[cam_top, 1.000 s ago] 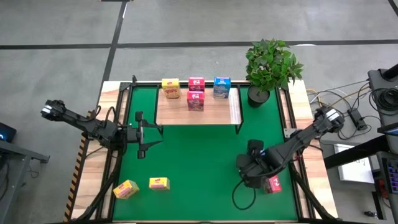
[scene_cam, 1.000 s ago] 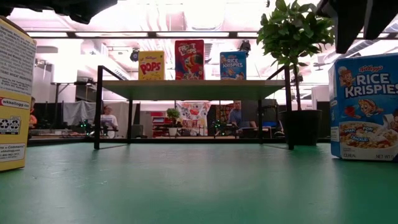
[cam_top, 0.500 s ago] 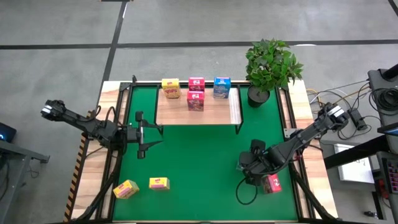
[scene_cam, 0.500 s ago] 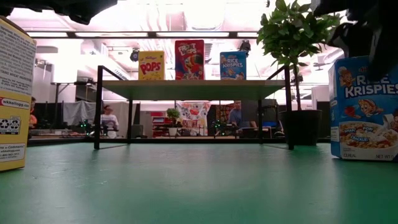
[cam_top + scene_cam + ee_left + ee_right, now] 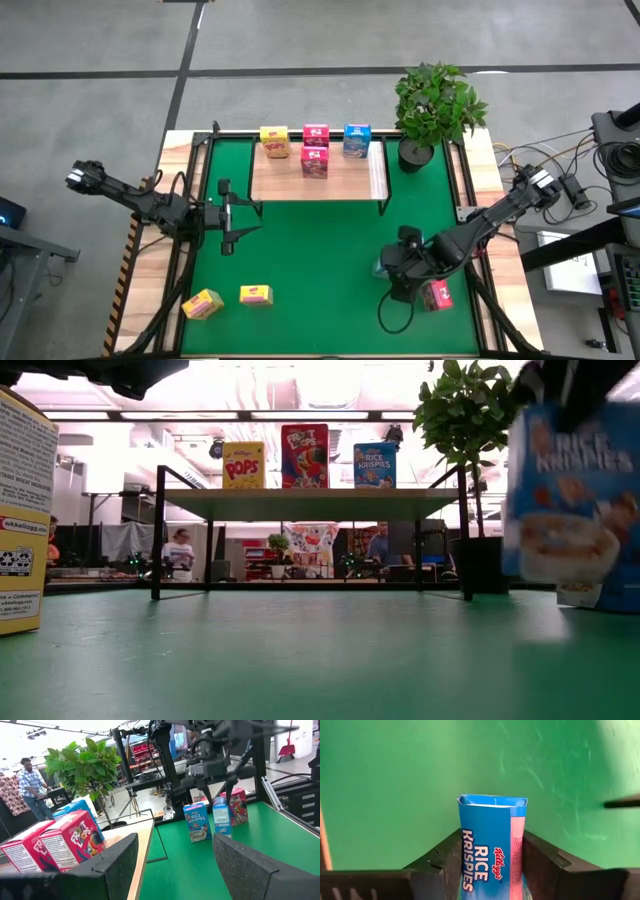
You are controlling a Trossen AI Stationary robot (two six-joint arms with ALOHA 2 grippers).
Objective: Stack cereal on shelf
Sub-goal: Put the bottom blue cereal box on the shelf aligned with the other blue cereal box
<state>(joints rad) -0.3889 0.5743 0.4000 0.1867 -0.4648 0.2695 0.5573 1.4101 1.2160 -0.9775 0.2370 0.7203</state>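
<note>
The right claw (image 5: 492, 870) gripped a small blue printed cardboard cereal box (image 5: 491, 842) — its two dark fingers (image 5: 442, 857) pressed against the box's opposite sides, with the box's top end poking out past them. In the low view this blue box (image 5: 572, 495) hung clear of the green mat (image 5: 300, 660), blurred, at the right of the scene. From above, the right claw (image 5: 397, 270) sat over the mat's near right part, with a pink-red box (image 5: 438, 295) lying on the mat just beside it.

The left claw (image 5: 228, 215) hovered over the mat's left side with its fingers (image 5: 112, 862) spread apart and nothing between them. Past those fingers, a second blue box (image 5: 195, 822) stood upright on the mat next to the held one (image 5: 221, 819).

The low light-wood shelf on thin black legs (image 5: 350, 180) stood at the far side of the desk (image 5: 505, 290). It carried a yellow box (image 5: 275, 140), a pink-red box (image 5: 315, 135) and a blue box (image 5: 357, 139) in a row along the back edge, and another pink-red box (image 5: 315, 162) in front of the middle one. Two yellow boxes (image 5: 203, 303) (image 5: 256, 294) lay on the mat's near left corner. A potted green plant (image 5: 435, 105) stood just beside the shelf's right end.
</note>
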